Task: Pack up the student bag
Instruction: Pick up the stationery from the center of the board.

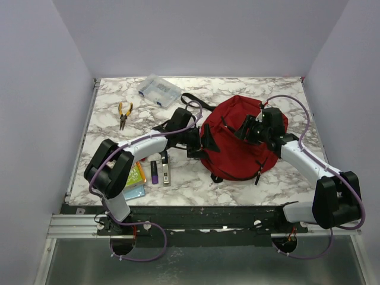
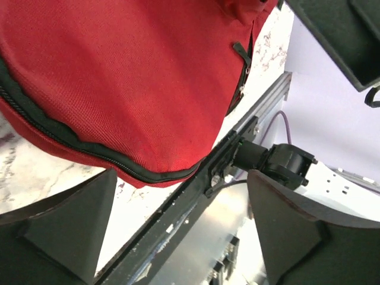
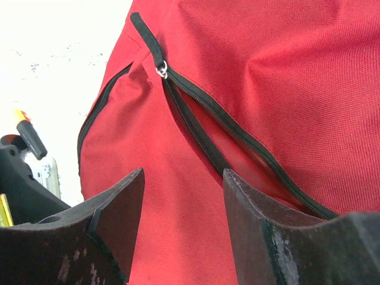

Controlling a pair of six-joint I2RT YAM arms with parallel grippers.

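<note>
Tabletop (image 1: 196,184): student bag (image 1: 237,157) beneath right tool (image 3: 184,178).

no readable text, labels or numbers

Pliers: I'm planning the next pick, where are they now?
In the top external view, the pliers lie far left on the table, left of and nearer than the clear plastic box.

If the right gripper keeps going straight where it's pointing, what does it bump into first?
Most likely the student bag: its red fabric fills the view just past the open right gripper, close to the black zip. How far off it is, I can't tell.
</note>
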